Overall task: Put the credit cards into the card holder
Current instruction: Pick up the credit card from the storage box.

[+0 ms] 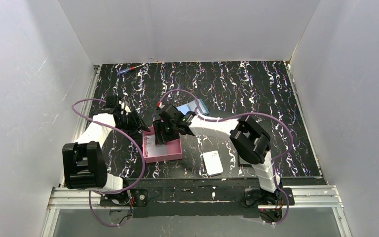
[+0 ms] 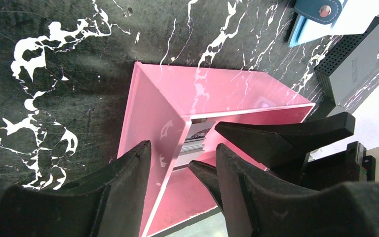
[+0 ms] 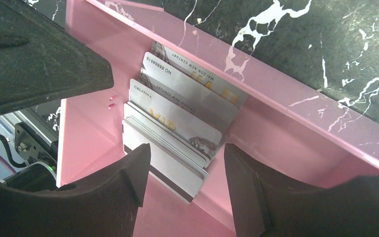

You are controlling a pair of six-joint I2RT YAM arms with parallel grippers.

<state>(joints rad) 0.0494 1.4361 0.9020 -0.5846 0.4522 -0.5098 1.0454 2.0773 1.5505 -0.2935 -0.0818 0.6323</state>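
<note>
While the credit cards [image 3: 177, 118] are standing in a stack against one wall of the pink tray [image 3: 296, 118], the right gripper [image 3: 185, 158] is hanging over them with its fingers spread apart, one on each side of the stack. The left gripper [image 2: 182, 158] is also spread apart, sitting across the tray's side wall without squeezing it. The card holder [image 1: 193, 107] is lying on the black table [image 1: 256, 84] just past the tray.

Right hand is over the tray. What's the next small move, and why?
Probably lower the right hand slightly and close on the credit cards: they lean in a fanned stack against the pink tray's wall, between its open fingers, not yet gripped. The left hand straddles a tray wall.
</note>
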